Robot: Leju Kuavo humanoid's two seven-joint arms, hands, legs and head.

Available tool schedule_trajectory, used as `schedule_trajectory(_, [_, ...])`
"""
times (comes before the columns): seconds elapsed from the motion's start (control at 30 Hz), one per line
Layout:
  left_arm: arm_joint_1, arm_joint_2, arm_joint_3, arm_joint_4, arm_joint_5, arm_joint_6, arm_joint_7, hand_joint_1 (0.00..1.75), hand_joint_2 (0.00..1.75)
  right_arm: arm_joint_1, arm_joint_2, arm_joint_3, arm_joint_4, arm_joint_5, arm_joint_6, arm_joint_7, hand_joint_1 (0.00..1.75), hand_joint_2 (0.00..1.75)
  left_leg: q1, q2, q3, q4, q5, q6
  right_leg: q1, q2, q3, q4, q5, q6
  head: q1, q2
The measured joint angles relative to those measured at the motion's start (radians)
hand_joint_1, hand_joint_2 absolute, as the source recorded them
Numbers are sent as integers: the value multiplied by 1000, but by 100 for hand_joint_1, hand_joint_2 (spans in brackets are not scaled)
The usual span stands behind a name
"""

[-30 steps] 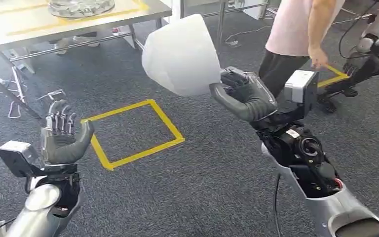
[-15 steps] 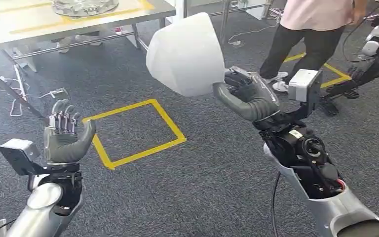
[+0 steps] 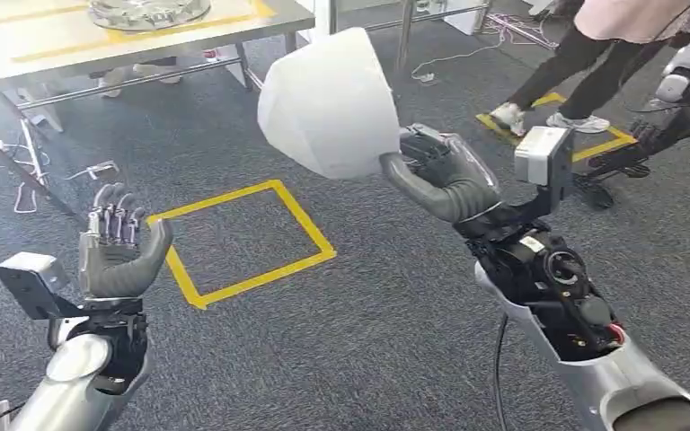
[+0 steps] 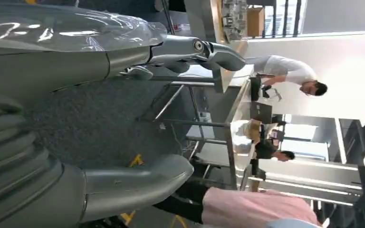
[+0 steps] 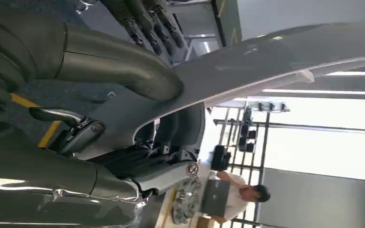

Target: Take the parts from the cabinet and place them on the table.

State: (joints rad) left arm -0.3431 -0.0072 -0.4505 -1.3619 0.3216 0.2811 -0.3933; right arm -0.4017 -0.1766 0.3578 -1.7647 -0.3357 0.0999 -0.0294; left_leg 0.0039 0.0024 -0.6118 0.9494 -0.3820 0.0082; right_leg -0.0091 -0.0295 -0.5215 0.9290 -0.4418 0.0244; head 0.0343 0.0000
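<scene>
My right hand grips the edge of a large white curved shell part, held up above the carpet; its thumb lies over the part's rim. In the right wrist view the same grey-white part runs across the picture between the thumb and the dark fingers of my right hand. My left hand is raised at the lower left, palm up, fingers apart, holding nothing. The left wrist view has the left hand with thumb and fingers spread and nothing between them. The table stands at the far left.
A round metal part lies on the table inside yellow tape lines. A yellow tape square marks the carpet ahead. A person walks at the far right near another robot's arm. Cables trail under the table.
The person at the far right has walked farther right and away. The white part in my right hand has shifted slightly left. My left hand has stayed put.
</scene>
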Motion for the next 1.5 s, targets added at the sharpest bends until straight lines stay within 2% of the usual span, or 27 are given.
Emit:
schedule_trajectory(0.67, [0,0,0,0,0,9,1,0,175,-1,0,8,7,-3,3,-2,175,175,0,0,0,0,0,0,0,0,0,0,0,0,0,0])
schedule_trajectory(0.7, [0,1,0,0,0,9,1,0,175,-1,0,8,7,-3,3,-2,175,175,-6,0,-1,4,-2,2,-1,0,1,-1,0,1,0,0])
schedule_trajectory(0.83, [0,3,0,0,0,9,2,0,175,-1,0,10,8,-3,3,-2,175,175,-7,0,-1,7,-5,7,-2,-1,2,-1,-2,5,-2,0])
schedule_trajectory(0.93, [0,4,0,0,0,12,4,0,175,-1,0,13,8,-3,3,-2,175,175,-11,-1,-1,8,-12,15,-6,-5,6,-6,-6,13,-3,0])
schedule_trajectory(0.97, [0,4,0,-2,0,12,5,0,175,-1,0,13,6,-3,3,-2,175,175,-9,-2,4,-2,-11,20,-4,-7,10,-8,-8,18,-5,0])
schedule_trajectory(1.0, [2,3,0,-6,0,12,7,0,175,0,0,13,4,-3,3,-3,175,175,3,-4,20,-15,-8,23,-11,0,1,1,-16,19,-3,0])
schedule_trajectory(1.03, [-2,4,0,-8,-2,12,6,0,175,-2,0,13,3,-3,3,-3,175,175,4,-4,28,-20,-10,30,-9,12,-13,43,-39,19,3,0])
schedule_trajectory(1.1, [-3,2,0,-8,-1,12,8,0,175,0,0,13,3,-4,3,-4,175,175,4,-4,38,-20,-17,35,-11,25,-99,219,-108,24,14,0])
schedule_trajectory(1.13, [-1,2,0,-8,-1,12,8,0,175,4,0,14,3,-4,3,-4,175,175,4,-5,43,-19,-22,34,-11,26,-149,308,-134,26,14,0])
schedule_trajectory(1.17, [1,1,0,-8,-1,12,8,0,175,7,0,14,3,-4,3,-3,175,175,4,-9,49,-19,-28,32,-11,26,-184,354,-135,28,14,0])
schedule_trajectory(1.2, [4,1,0,-8,-1,12,9,0,175,8,0,14,3,-4,3,-2,175,175,5,-12,57,-19,-33,29,-13,26,-187,339,-108,29,19,0])
schedule_trajectory(1.23, [5,1,0,-8,-1,12,9,0,175,8,0,14,3,-4,3,-2,175,175,7,-16,67,-18,-41,25,-17,25,-167,278,-59,30,24,0])
schedule_trajectory(1.3, [5,1,0,-9,-1,13,13,0,175,8,0,14,2,-4,2,1,175,175,11,-21,90,-13,-60,14,-25,26,-84,75,63,34,30,0])
schedule_trajectory(1.33, [5,2,0,-9,-1,16,15,0,175,7,0,15,3,-4,1,2,175,175,6,-24,90,-12,-68,5,-23,34,-64,42,43,39,31,0])
schedule_trajectory(1.37, [3,2,0,-11,-1,21,21,0,175,5,0,16,0,-4,2,7,175,175,3,-26,81,-3,-70,-1,-20,36,-46,16,32,25,32,0])
schedule_trajectory(1.4, [4,2,0,-13,-1,22,21,0,175,9,0,16,0,-4,2,10,175,175,3,-28,77,-7,-69,-4,-18,34,-52,26,29,15,29,0])
schedule_trajectory(1.43, [6,2,0,-13,-1,22,23,0,175,10,0,16,0,-4,1,11,175,175,3,-28,79,-8,-73,-9,-17,34,-53,28,24,8,21,0])
schedule_trajectory(1.47, [5,2,0,-15,-1,23,24,0,175,8,0,16,0,-4,1,11,175,175,7,-27,82,-8,-78,-17,-14,35,-51,27,19,-1,21,0])
schedule_trajectory(1.5, [5,3,0,-19,-1,24,24,0,175,6,0,14,-2,-4,1,13,175,175,10,-25,85,-5,-88,-25,-20,36,-34,22,14,-10,23,0])
